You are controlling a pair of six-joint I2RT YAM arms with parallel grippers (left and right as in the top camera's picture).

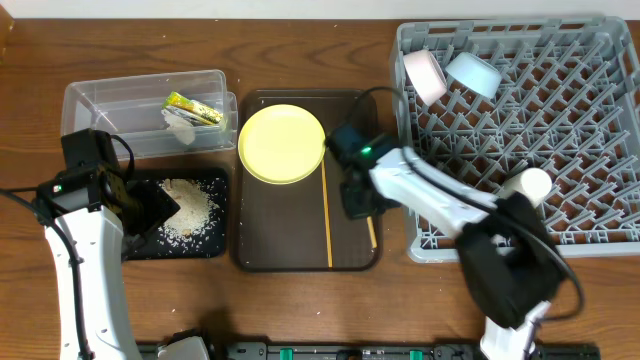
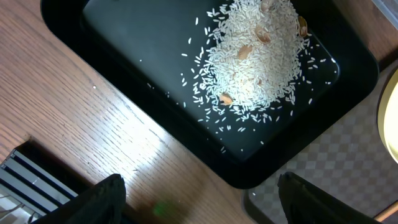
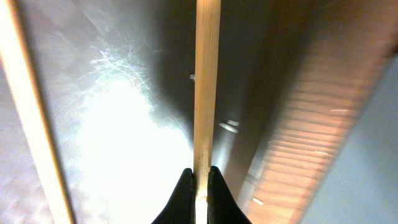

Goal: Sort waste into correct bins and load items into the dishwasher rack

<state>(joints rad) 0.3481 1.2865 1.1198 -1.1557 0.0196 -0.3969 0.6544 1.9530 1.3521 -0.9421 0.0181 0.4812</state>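
Note:
My right gripper [image 1: 362,200] [image 3: 200,182] is shut on a thin wooden chopstick [image 3: 207,81], low over the right side of the brown serving tray [image 1: 300,255]; the stick's tip [image 1: 372,235] pokes out below the gripper. The other chopstick [image 1: 327,215] [image 3: 31,112] lies flat on the tray. A yellow plate [image 1: 283,144] rests at the tray's top. My left gripper [image 1: 140,205] [image 2: 199,202] hangs open above the table at a corner of the black tray [image 2: 124,50], which holds the rice heap [image 2: 255,56] [image 1: 190,205]. The clear tub [image 1: 120,100] holds the green-and-orange wrapper [image 1: 195,108] and white scrap [image 1: 182,126].
The grey dishwasher rack [image 1: 560,120] fills the right side. Two bowls [image 1: 425,75] [image 1: 472,72] lean at its top left and a pale cup [image 1: 530,185] stands near my right arm. In the left wrist view the serving tray's corner [image 2: 336,168] sits beside the black tray.

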